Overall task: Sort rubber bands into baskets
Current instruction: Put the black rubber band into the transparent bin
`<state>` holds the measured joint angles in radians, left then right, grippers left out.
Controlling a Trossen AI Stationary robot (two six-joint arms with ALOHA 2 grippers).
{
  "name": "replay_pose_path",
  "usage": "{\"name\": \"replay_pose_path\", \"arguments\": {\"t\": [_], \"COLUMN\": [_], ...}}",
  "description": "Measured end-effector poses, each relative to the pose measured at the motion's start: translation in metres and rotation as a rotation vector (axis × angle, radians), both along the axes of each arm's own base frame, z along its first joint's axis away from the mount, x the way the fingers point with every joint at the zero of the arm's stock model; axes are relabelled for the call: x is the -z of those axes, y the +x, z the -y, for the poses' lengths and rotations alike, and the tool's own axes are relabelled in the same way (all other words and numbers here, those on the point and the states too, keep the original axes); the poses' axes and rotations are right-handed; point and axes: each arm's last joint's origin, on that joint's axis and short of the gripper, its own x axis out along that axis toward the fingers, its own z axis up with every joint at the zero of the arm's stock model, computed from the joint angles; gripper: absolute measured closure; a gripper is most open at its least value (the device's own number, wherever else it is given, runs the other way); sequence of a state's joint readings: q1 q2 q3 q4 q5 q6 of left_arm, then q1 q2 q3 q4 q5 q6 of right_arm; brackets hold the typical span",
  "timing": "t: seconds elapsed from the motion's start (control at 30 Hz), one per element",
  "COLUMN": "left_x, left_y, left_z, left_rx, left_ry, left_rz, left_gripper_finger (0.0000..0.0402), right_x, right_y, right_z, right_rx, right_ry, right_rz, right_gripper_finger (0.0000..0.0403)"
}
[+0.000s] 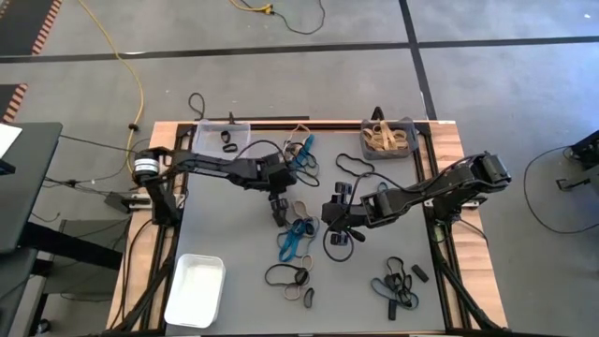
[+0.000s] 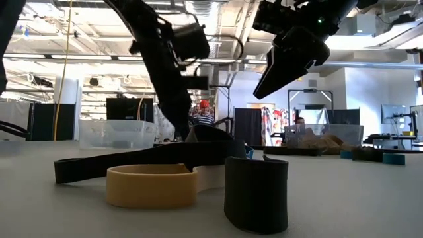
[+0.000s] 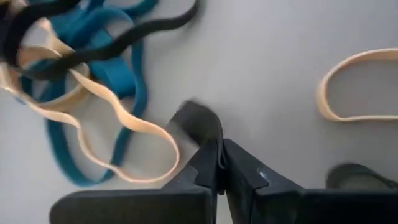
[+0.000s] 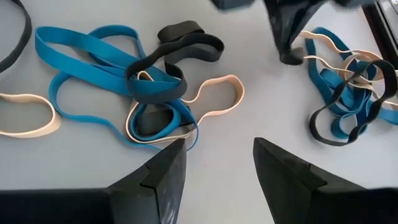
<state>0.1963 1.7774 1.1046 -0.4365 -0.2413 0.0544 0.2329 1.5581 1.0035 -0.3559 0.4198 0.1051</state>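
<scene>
Scattered all over the grey table (image 1: 215, 234): rubber bands (image 1: 296, 234) in teal, tan and black, mostly knotted into clumps, with one tangle at mid-table, another (image 1: 301, 154) up near the far edge, a third (image 1: 395, 285) toward the near right corner. Already sorted, by the look of it: a couple of black bands in the clear basket (image 1: 223, 137) at the far left, tan ones heaped in the dark grey basket (image 1: 388, 137) at the far right; nothing visible in the white basket (image 1: 196, 289) at the near left. Down at the table now, the left gripper (image 1: 279, 212), fingers pinched together with a dark scrap between the tips, possibly a black band, though too blurred to call; just beside it a teal-and-tan snarl (image 3: 87, 93), a lone tan loop (image 3: 357, 84) farther off. Hovering over the mid-table clump, the right gripper (image 4: 214, 165), fingers (image 4: 165, 171) half open and holding nothing, the teal, black and tan knot (image 4: 149, 93) lying just ahead of the tips rather than between them. Big risk from here: bands interlaced, so a pinch on one colour likely drags its neighbours up too and drops mixed colours into one basket. Second risk: both arms crowding the same patch, close enough to bump. Third: thin loops lying flat, easy to slip out of a shallow pinch.
</scene>
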Motion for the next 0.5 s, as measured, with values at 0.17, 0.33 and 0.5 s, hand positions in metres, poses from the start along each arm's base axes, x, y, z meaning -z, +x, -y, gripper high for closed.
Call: {"name": "replay_pose_path", "arguments": {"t": [0.17, 0.33, 0.5], "left_x": [-0.037, -0.073, -0.098], "left_y": [-0.019, -0.051, -0.086], "left_z": [-0.001, -0.015, -0.043], "left_rx": [-0.022, -0.114, -0.260], "left_ry": [0.084, 0.176, 0.185], "left_rz": [0.016, 0.008, 0.022], "left_gripper_finger": [0.0400, 0.0401, 0.0401], "right_x": [0.000, 0.000, -0.001], "right_y": [0.000, 0.001, 0.001], "right_z": [0.000, 0.000, 0.000], "right_rx": [0.000, 0.000, 0.000], "right_ry": [0.000, 0.002, 0.002], "right_rz": [0.001, 0.006, 0.008], "right_gripper_finger": [0.0186, 0.0186, 0.0186]}}
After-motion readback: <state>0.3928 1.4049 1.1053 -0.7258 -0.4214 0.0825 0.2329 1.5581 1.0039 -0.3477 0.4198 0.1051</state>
